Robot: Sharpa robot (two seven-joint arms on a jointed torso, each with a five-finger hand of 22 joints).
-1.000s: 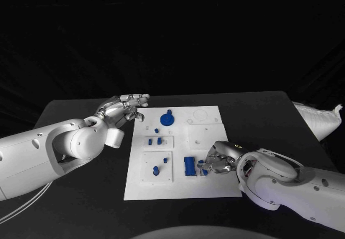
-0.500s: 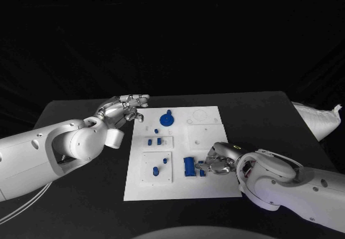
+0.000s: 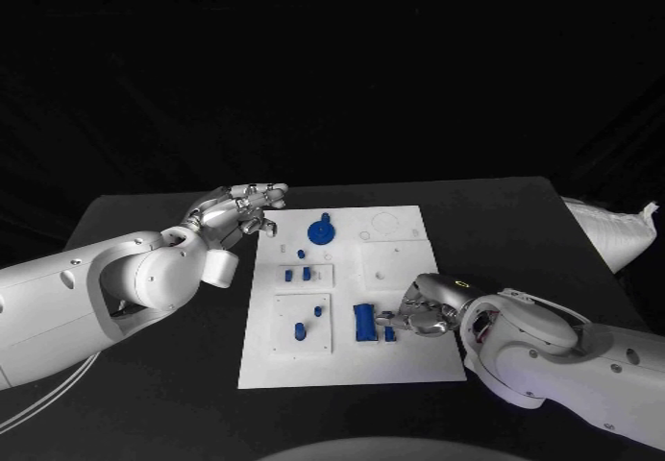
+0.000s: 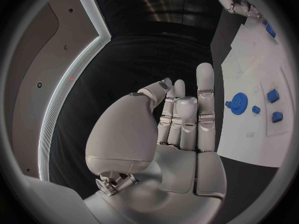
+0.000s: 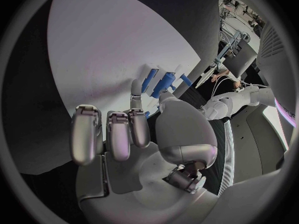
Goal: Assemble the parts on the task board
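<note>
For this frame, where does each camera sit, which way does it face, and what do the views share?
Head view: on the robot's head, looking down at the table and board; both arms come in, left hand beside the board, right hand at the blue block.
Left wrist view: behind the left hand, facing along the table; the board lies to one side.
Right wrist view: behind the right hand, facing the board.
Shared: head and left wrist views both show the blue gear.

place: lab | cues: black-draped table (image 3: 166,384); equipment stands (image 5: 229,35); white task board (image 3: 350,360)
</note>
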